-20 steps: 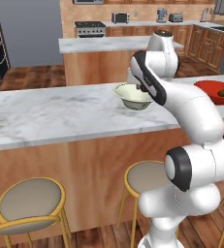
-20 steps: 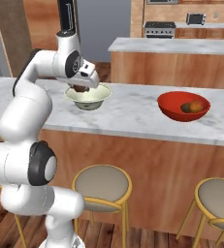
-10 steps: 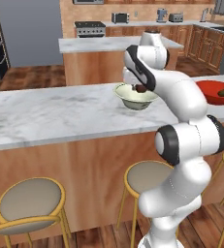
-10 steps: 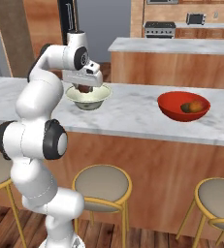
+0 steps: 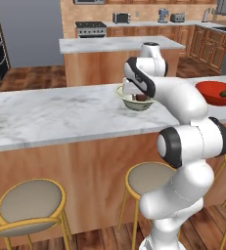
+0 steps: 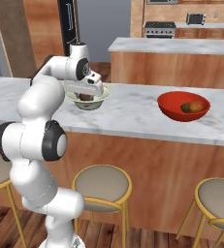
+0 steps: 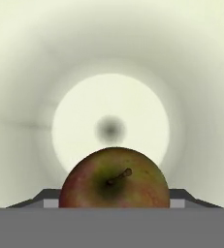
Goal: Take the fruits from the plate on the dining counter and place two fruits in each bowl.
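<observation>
While the arm is swinging its elbow from the left of the right base view into an upright arch, the gripper (image 6: 88,95) is coming down into the cream bowl (image 6: 100,101), left of centre on the dining counter (image 6: 133,114). Seen from the hand, an apple (image 7: 115,178) is sitting between the half-open jaws, held above the bowl's pale floor, so release looks near. At right, the red bowl (image 6: 174,111) is already holding two fruits (image 6: 193,106).
</observation>
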